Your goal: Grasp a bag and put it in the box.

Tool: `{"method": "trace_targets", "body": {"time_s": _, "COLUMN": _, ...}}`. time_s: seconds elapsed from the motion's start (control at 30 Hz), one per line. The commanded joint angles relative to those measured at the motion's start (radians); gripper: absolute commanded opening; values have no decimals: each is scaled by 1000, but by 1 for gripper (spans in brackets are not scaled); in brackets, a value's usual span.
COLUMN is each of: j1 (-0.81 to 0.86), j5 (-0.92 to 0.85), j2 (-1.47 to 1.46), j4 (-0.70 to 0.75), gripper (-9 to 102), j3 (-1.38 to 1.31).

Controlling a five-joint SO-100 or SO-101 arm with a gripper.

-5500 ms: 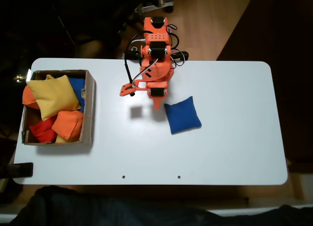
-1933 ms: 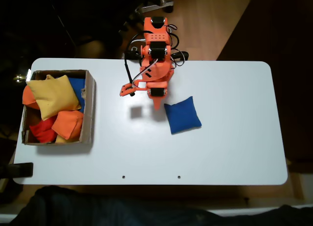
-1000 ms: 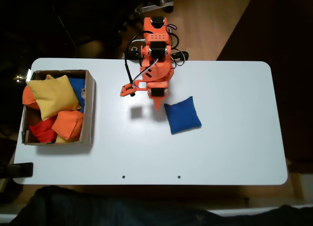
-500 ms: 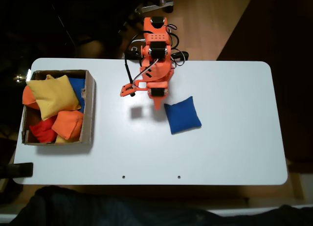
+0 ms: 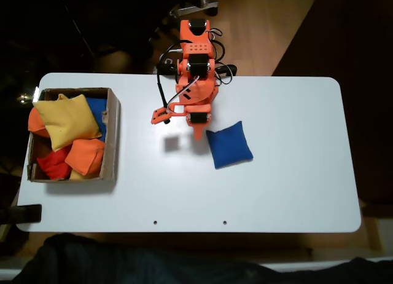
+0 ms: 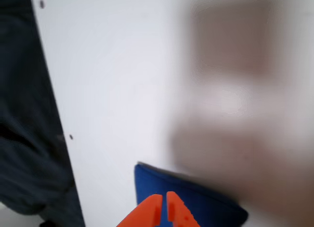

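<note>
Cardboard is showing at the far left of the fixed view, where the box (image 5: 113, 133) is sitting near the left end of the white table (image 5: 295, 192), already holding a big yellow bag (image 5: 66, 121) lying over orange bags (image 5: 86, 156), a red bag (image 5: 54, 164) and a sliver of another blue one. Moving right, the orange arm (image 5: 195, 69) is reaching in from the table's far edge, and its claw (image 5: 198, 131) is hanging just beside the upper left corner of the blue bag (image 5: 229, 144), which is lying flat on the bare table, well apart from the box. In the wrist view the claw (image 6: 163, 203) is pointing up from the bottom edge with its two orange tips resting almost together, only a thin slit between them, and nothing is sitting in that slit; the bag (image 6: 196, 202) is lying right behind the tips, though the right half of that view is smeared by a blurred brownish patch, so whether the tips are touching the cloth is probably not something to settle here. The step in hand looks to be the approach, with the grasp not yet made. The next move is calling for the claw to spread, shift right over the bag's middle, drop, pinch the soft cloth, then carry it left to the box.
</note>
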Motion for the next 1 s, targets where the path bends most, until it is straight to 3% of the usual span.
{"method": "trace_targets", "body": {"time_s": 0.0, "j1": -2, "j5": -6, "j2": -20, "j4": -26, "gripper": 0, "j3": -25}}
{"method": "trace_targets", "body": {"time_s": 0.7, "j1": -81, "j5": 5, "j2": -430, "j4": -55, "gripper": 1, "j3": -405}}
{"method": "trace_targets", "body": {"time_s": 0.97, "j1": -135, "j5": -5, "j2": -569, "j4": 9, "gripper": 1, "j3": -571}}
